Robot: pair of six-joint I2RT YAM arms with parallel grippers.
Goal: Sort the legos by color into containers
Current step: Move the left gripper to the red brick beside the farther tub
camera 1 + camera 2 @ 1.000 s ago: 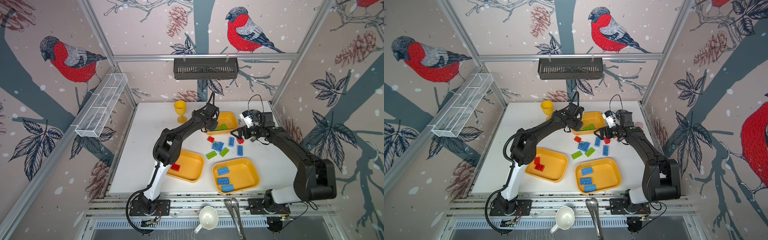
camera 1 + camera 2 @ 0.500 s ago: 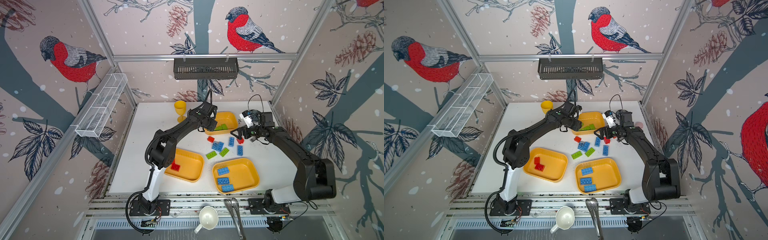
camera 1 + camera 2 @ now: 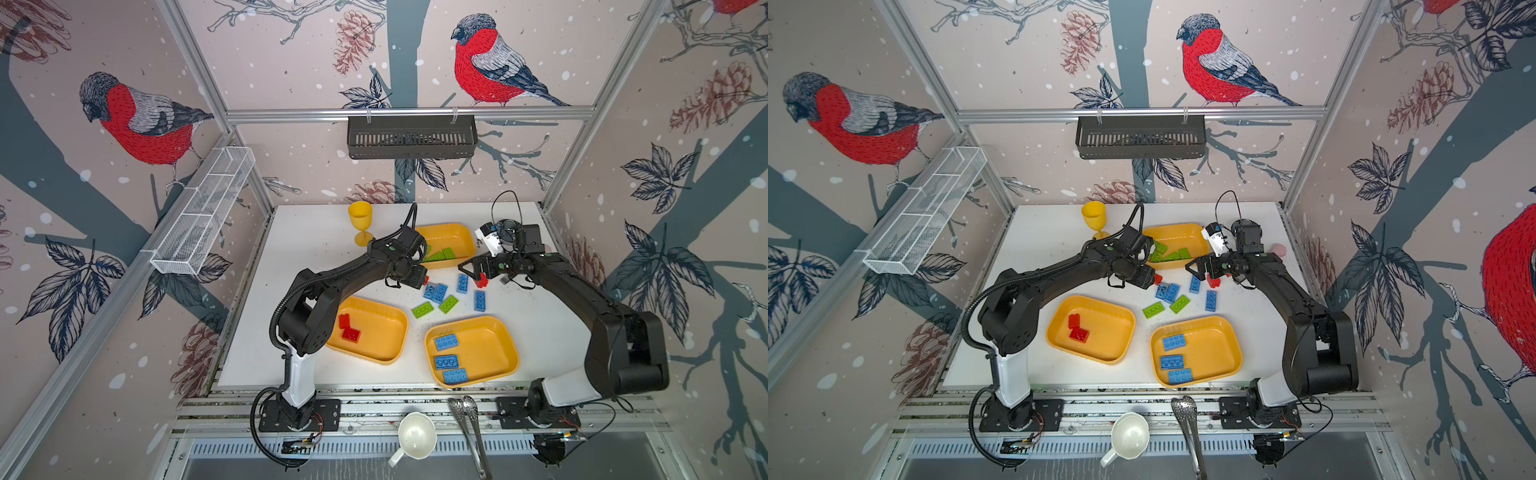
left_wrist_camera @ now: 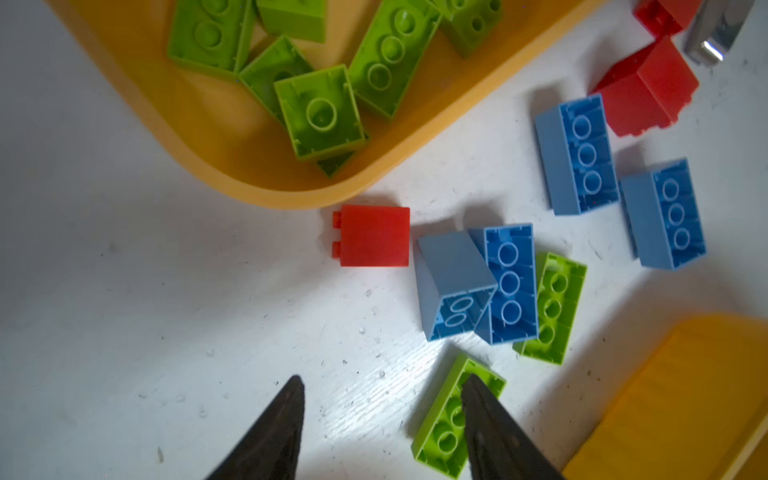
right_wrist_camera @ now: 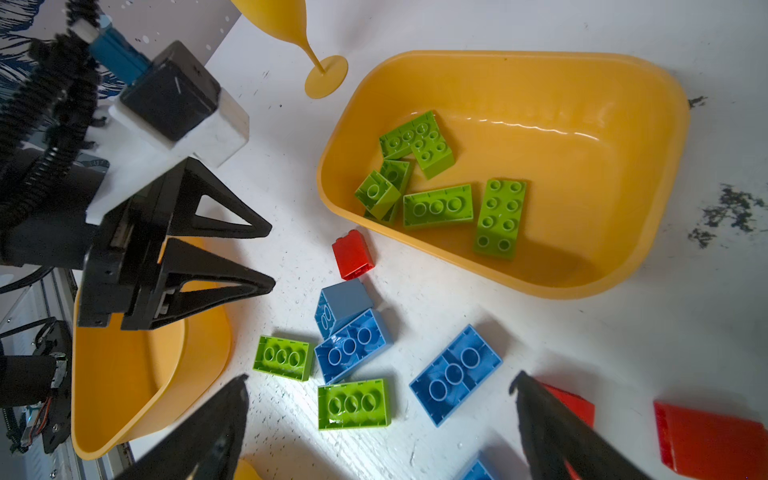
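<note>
Three yellow-orange trays stand on the white table. The back tray (image 3: 457, 237) holds green legos (image 5: 438, 205), the front left tray (image 3: 382, 336) red legos (image 3: 349, 328), and the front right tray (image 3: 490, 345) blue legos (image 3: 446, 361). Loose blue legos (image 3: 436, 291), green legos (image 3: 423, 309) and a red lego (image 4: 374, 235) lie between them. My left gripper (image 4: 382, 380) hangs open and empty over the table, one fingertip above a green lego (image 4: 444, 428). My right gripper (image 5: 380, 378) is wide open and empty above the loose pile, with red legos (image 3: 482, 280) beside it.
A yellow goblet (image 3: 360, 222) stands at the back, left of the green tray. A white cup (image 3: 415, 436) and metal tongs (image 3: 471, 428) lie on the front rail. A wire basket (image 3: 203, 216) hangs on the left wall and a black rack (image 3: 411, 137) on the back wall.
My left gripper has opened and drawn back from the back tray to the loose legos in front of it. The right arm has not moved.
</note>
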